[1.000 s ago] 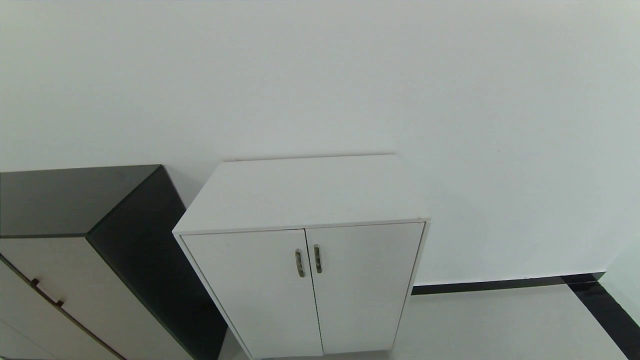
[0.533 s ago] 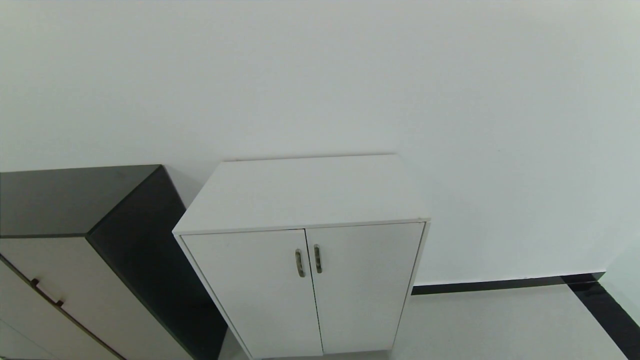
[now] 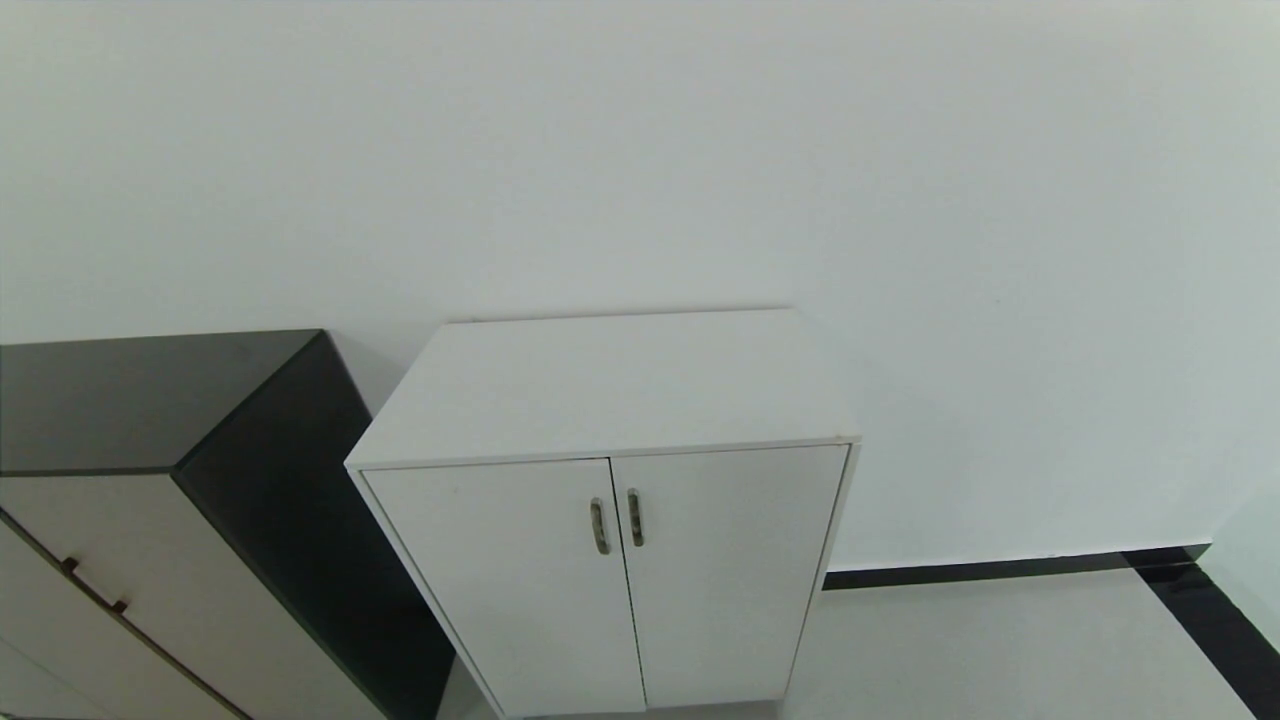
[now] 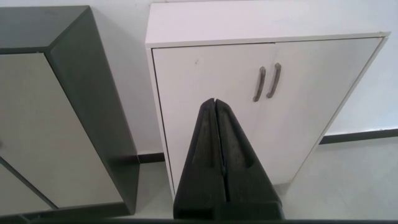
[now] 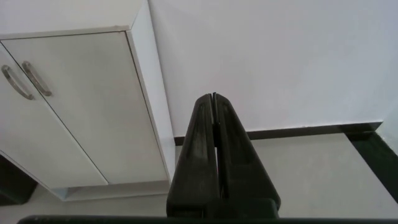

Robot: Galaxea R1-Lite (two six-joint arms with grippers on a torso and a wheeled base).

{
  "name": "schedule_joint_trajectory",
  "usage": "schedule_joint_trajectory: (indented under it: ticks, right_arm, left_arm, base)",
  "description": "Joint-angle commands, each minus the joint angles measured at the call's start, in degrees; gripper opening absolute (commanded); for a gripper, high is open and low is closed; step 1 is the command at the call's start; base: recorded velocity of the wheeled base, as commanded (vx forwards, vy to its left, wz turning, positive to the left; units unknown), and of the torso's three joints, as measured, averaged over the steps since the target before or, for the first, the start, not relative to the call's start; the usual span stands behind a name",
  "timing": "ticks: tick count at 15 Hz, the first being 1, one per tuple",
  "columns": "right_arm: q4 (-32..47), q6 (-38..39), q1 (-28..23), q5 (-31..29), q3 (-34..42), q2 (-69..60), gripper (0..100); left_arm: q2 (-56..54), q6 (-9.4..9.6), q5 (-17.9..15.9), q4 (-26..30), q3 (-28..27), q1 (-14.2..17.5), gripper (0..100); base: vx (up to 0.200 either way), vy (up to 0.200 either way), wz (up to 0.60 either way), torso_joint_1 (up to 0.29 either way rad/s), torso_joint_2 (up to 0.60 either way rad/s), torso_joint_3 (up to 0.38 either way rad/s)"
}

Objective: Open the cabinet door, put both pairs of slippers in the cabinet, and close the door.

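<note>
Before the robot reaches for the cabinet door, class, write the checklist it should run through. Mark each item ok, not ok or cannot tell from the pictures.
1. Left door and right door of the white cabinet both shut, ready to be opened: ok.
2. Left handle and right handle with nothing in front of them: ok.
3. Left end effector open to take a handle: not ok, it is shut.
4. Right end effector open to take a handle: not ok, it is shut.
5. Swing room for the left door beside the dark cabinet: cannot tell.
</note>
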Motion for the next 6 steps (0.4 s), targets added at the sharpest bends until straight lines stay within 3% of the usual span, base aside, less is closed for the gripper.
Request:
schedule_joint_trajectory:
  ticks: [1, 6]
  right_arm:
    - [0.09, -0.02, 0.00, 0.05, 0.00, -0.02, 0]
    - [0.18, -0.11, 0.00, 0.05, 0.00, -0.02, 0]
  left_arm:
    - [-0.01, -0.04, 0.01, -0.04, 0.00, -0.01, 0]
    - [-0.01, -0.04, 0.01, -0.04, 0.00, -0.01, 0]
  base:
    - [0.000, 0.000, 0.00, 0.000, 0.00, 0.000]
    - [0.000, 0.000, 0.00, 0.000, 0.00, 0.000]
